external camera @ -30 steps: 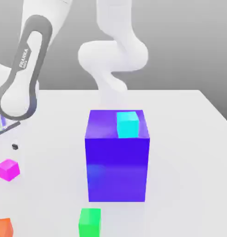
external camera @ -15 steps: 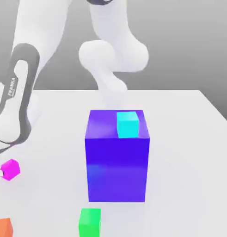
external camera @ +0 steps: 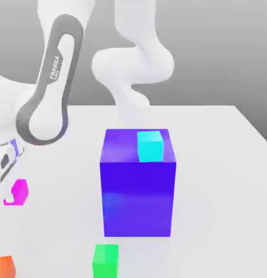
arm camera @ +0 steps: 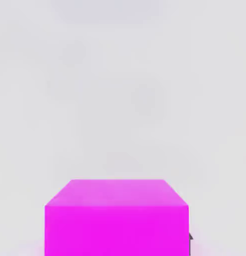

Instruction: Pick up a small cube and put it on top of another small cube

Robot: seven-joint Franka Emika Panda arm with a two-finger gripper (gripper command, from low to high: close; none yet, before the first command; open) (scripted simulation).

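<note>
Claw (external camera: pixel 8 200) fingers had closed on the magenta cube (external camera: pixel 19 193), which sat turned differently between them than before; the green cube (external camera: pixel 106 261) remained well apart from the claw.

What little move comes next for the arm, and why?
Probably a straight lift: the gripper seems closed on the magenta cube, while the green cube, its likely target, sits apart toward the exterior view's right with nothing on top.
</note>
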